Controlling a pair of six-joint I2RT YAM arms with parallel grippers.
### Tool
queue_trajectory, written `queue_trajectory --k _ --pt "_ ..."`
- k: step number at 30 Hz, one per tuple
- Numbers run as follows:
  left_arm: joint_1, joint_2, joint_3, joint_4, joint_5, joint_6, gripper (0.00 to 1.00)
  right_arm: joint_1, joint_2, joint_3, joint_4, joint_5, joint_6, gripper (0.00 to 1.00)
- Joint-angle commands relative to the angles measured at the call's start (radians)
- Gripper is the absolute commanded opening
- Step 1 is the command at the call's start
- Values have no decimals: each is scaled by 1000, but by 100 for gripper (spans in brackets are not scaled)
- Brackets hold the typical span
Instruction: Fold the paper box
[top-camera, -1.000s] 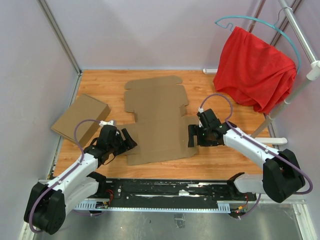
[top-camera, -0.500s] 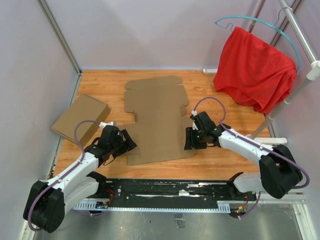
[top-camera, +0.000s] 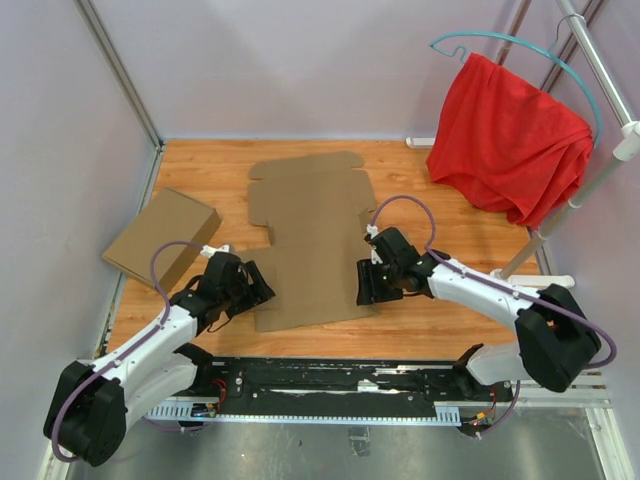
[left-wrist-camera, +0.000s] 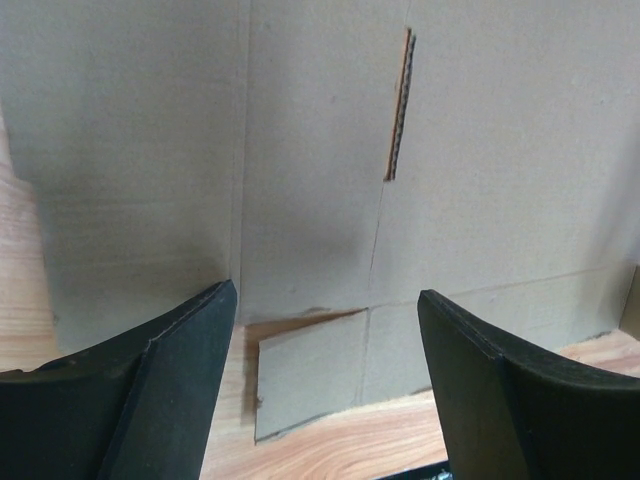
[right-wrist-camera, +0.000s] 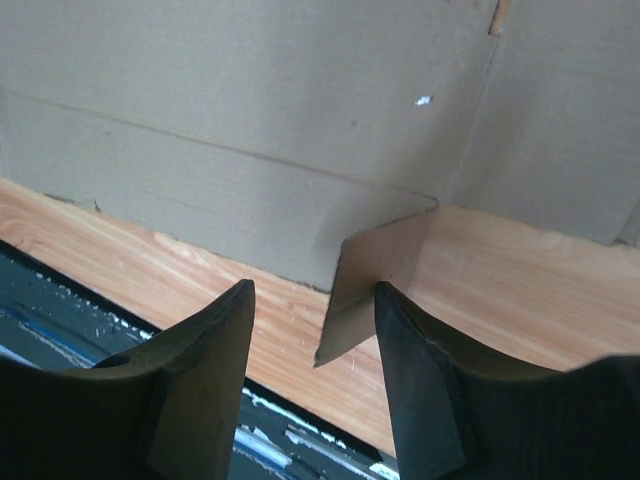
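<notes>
The paper box (top-camera: 315, 235) lay unfolded, mostly flat, mid-surface (top-camera: 200, 165). The left gripper (top-camera: 255, 283) and right gripper (top-camera: 366, 285) stood open, holding nothing, at its near side flaps. Likely light, stiff cardboard bending along creases: grip flap edges.

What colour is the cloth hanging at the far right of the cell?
The cloth is plain red; the top external view shows it best.

I see the paper box (top-camera: 315, 240) as a brown corrugated die-cut blank, unfolded, lying mostly flat mid-table (top-camera: 200, 165), rounded tabs at far end. Near R corner flap (right-wrist-camera: 375, 270) stands up on its crease. L side has a slit (left-wrist-camera: 398, 105) w/ raw fluted edge.
</notes>
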Motion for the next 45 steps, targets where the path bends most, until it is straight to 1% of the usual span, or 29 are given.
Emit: queue_trajectory --k 1,9,13,16,22,27,32,34,38,42,45 --pt "-41 -36 18 -77 -1 -30 80 17 90 16 56 -7 10 53" --pt "-110 -106 7 -141 -7 -91 79 30 221 14 155 -37 29 52" --pt "-140 -117 17 -162 -9 -105 76 32 237 7 172 -40 34 51" --pt "-166 -119 34 -193 -44 -130 76 32 227 3 168 -26 32 51" --pt "-174 -124 40 -131 2 -162 75 31 220 0 168 -30 37 51" --pt "-183 -116 100 -86 22 -181 74 31 207 -7 171 -31 44 51" --pt "-202 -61 164 -41 46 -182 74 31 205 -14 182 -41 52 50" --pt "-212 -30 170 6 51 -182 74 32 207 -17 190 -48 57 50" --pt "-233 86 179 99 65 -168 73 33 207 -20 199 -60 64 50" --pt "-263 204 247 76 22 -117 73 33 195 -26 193 -52 65 50" --pt "-268 203 282 27 -11 -95 73 33 196 -25 189 -47 62 50"
